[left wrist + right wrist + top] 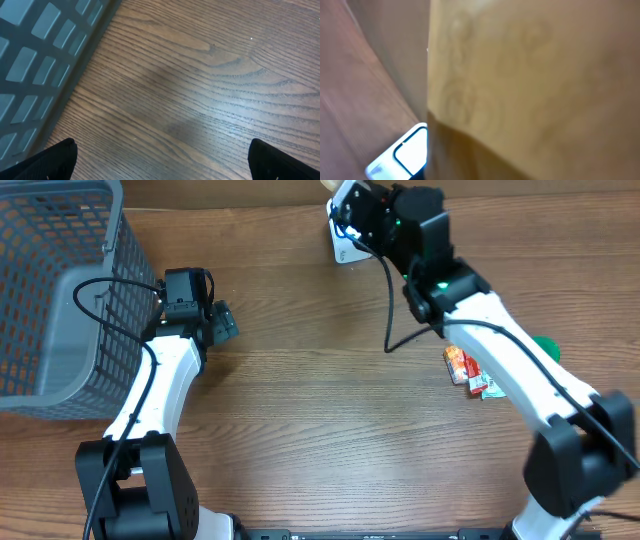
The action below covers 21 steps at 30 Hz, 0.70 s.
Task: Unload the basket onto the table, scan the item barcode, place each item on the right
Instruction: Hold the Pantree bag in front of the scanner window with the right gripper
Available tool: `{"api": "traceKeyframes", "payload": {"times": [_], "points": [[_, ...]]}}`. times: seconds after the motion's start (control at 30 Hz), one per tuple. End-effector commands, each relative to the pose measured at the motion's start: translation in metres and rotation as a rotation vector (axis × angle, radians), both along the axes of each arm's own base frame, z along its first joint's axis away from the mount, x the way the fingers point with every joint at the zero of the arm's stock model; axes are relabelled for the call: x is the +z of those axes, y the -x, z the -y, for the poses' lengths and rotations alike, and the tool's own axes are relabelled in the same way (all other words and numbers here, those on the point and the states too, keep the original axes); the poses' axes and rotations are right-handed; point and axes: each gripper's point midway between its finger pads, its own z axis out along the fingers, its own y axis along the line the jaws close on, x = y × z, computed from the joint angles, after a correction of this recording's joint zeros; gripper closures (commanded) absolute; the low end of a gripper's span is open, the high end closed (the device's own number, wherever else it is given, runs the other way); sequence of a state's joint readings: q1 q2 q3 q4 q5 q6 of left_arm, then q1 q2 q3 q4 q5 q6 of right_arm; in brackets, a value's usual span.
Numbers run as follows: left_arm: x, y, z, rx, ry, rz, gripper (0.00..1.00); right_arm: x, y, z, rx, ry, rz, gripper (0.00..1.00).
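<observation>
The left hand's [161,162] black fingertips [50,161] stood wide apart above the brown wood-grain counter [200,90], beside a grey plastic lattice basket [40,55].

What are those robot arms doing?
The right gripper holds a tan item at the far edge of the table, right by a small white device, probably the scanner. The left gripper sits open and empty beside the gray basket. A few small packets lie near the right arm.
</observation>
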<state>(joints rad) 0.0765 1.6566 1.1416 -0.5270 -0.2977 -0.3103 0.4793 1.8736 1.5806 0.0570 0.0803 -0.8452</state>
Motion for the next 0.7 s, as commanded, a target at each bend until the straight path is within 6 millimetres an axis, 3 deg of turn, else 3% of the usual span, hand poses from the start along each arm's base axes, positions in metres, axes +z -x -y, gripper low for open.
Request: {"api": "traceKeyframes", "payload": {"times": [0.0,0.33,0.67], "points": [[0.004,-0.005,-0.005,0.000,-0.024,0.006,0.00,-0.005,-0.013,-0.004,-0.025,0.012,0.049,0.97],[0.004,-0.005,-0.005,0.000,-0.025,0.006,0.00,-0.051,-0.044,-0.018,-0.036,-0.016,0.102,0.97],[0.004,-0.005,-0.005,0.000,-0.024,0.006,0.00,-0.097,-0.056,-0.018,-0.063,0.001,0.045,0.97]]}}
